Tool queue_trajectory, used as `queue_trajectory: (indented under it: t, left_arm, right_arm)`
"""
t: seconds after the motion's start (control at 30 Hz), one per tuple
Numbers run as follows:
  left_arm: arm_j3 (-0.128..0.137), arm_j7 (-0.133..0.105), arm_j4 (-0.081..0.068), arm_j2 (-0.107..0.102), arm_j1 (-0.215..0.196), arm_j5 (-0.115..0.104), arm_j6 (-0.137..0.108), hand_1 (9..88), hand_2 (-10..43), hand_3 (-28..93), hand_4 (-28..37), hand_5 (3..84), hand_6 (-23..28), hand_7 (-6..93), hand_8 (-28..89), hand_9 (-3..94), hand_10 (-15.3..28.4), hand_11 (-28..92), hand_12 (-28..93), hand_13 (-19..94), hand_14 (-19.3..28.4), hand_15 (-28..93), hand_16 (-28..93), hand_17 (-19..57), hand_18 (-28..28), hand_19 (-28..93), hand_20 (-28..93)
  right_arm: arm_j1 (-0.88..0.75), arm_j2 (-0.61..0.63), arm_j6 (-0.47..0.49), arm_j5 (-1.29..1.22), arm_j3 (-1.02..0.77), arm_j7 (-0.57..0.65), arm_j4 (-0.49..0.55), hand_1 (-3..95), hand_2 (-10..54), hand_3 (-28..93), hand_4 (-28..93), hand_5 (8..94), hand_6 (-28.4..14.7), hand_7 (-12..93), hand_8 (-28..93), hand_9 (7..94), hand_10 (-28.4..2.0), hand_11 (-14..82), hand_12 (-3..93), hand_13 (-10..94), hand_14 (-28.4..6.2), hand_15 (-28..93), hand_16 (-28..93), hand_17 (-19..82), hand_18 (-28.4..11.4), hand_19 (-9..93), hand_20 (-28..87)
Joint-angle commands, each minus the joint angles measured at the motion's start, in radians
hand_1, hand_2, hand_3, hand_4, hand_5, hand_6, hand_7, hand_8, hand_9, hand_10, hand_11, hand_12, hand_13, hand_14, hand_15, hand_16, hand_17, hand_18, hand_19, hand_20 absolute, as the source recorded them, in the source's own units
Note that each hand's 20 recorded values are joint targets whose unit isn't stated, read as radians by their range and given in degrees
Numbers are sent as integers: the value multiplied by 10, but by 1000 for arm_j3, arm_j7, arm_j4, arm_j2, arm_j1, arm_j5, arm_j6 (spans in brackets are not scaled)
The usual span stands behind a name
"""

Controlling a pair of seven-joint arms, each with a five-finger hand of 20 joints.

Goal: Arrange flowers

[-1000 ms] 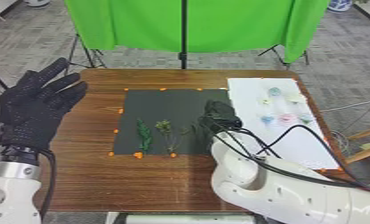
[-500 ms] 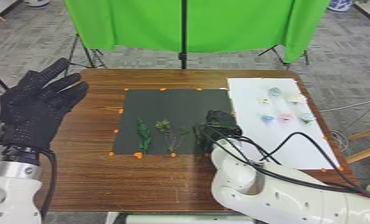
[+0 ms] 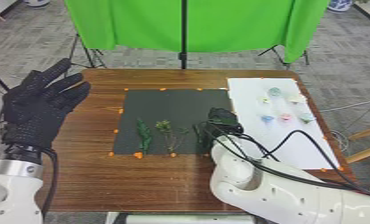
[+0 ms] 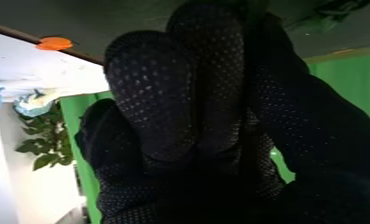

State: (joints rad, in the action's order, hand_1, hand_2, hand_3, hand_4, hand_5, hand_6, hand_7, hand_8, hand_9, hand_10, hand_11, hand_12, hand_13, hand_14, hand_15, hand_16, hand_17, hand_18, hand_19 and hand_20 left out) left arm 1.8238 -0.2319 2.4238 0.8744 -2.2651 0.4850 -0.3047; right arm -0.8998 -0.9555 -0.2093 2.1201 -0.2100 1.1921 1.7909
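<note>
Notice a slight slide rightward and back toward the robot by the right hand [image 3: 221, 116], now over the right edge of the black mat [image 3: 164, 106], and, just at its left side, the green sprig [image 3: 201, 131] drawn rightward too. Closed, apparently pinching that sprig between fingers and thumb; whether touching the mat or just above, cannot tell. Judge this as settling the stem's spacing before release. To the hand's right, on the white sheet [image 3: 292, 150], see the flower heads [image 3: 285, 117], probably due once the greenery is down. Left of the hand, past the held sprig, find the yellowish sprig [image 3: 164, 126], then the leafy stem [image 3: 144, 135], both on the mat. Farthest left, well apart, see the left hand [image 3: 37, 112], open and relaxed.
</note>
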Motion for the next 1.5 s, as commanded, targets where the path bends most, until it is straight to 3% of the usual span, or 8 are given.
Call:
queue_trajectory:
  t: [0.03, 0.3, 0.57, 0.83, 1.0, 1.2, 1.37, 1.5]
  left_arm:
    - [-1, 30, -7, 17, -4, 12, 17, 214, 93, 770, -257, 368, 106, 159, -98, 337, 219, 289, 114, 251, 284, 497, -92, -71, 284, 662, -124]
    - [2, 38, -7, 23, -8, 13, 13, 214, 94, 769, -257, 368, 105, 159, -98, 338, 219, 288, 114, 252, 284, 497, -92, -71, 284, 662, -125]
    - [6, 9, -2, 17, -25, 7, 7, 214, 94, 769, -256, 368, 105, 160, -98, 338, 218, 289, 114, 251, 284, 497, -92, -70, 284, 662, -125]
    - [10, -1, 3, 22, -36, 4, -4, 215, 94, 768, -256, 368, 106, 158, -98, 337, 218, 288, 114, 251, 284, 497, -92, -71, 284, 663, -127]
    - [20, -20, 16, 16, -61, 3, -13, 214, 94, 769, -256, 368, 106, 157, -97, 338, 219, 288, 114, 251, 284, 497, -92, -71, 284, 663, -128]
    - [12, -29, 18, 7, -59, 5, -7, 213, 93, 770, -257, 368, 106, 158, -97, 338, 218, 289, 114, 252, 284, 497, -92, -71, 284, 663, -129]
    - [14, -27, 18, 7, -59, 5, -10, 213, 93, 769, -258, 368, 106, 158, -97, 337, 219, 289, 114, 255, 284, 504, -90, -70, 284, 665, -129]
    - [13, -29, 16, 5, -56, 3, -9, 213, 93, 769, -258, 368, 106, 158, -97, 337, 220, 289, 114, 258, 284, 514, -91, -69, 284, 666, -130]
  right_arm:
    - [-7, -2, -57, 40, 16, 22, 13, 502, -95, 720, -277, 881, -12, 219, 90, 937, -92, 346, 168, 888, -64, 581, 188, 519, -215, 932, 362]
    - [6, 17, -99, 56, 22, 16, 22, 470, -95, 704, -260, 848, -19, 218, 83, 937, -93, 342, 172, 887, -63, 582, 187, 525, -215, 932, 369]
    - [46, 25, -150, 95, 29, 16, 19, 426, -95, 715, -261, 815, -24, 217, 64, 937, -95, 329, 177, 886, -64, 585, 186, 530, -213, 932, 373]
    - [42, 59, -147, 87, -36, 13, 17, 383, -95, 735, -253, 790, -24, 206, -1, 935, -100, 314, 186, 885, -63, 586, 186, 531, -214, 932, 376]
    - [37, 113, -200, 101, -65, 33, 16, 355, -95, 755, -232, 674, -50, 171, -112, 859, -134, 284, 170, 837, -84, 580, 172, 486, -223, 932, 313]
    - [7, 182, -165, 37, -147, 29, 47, 350, -95, 767, -237, 572, -67, 140, -112, 795, -164, 250, 149, 797, -105, 551, 138, 449, -234, 932, 216]
    - [-8, 236, -171, 4, -178, 33, 40, 352, -95, 764, -237, 562, -62, 135, -108, 801, -165, 233, 142, 808, -103, 535, 131, 462, -234, 932, 197]
    - [-44, 263, -113, -62, -235, 23, 41, 355, -95, 762, -236, 559, -58, 132, -109, 810, -166, 224, 140, 827, -102, 520, 131, 474, -234, 932, 192]
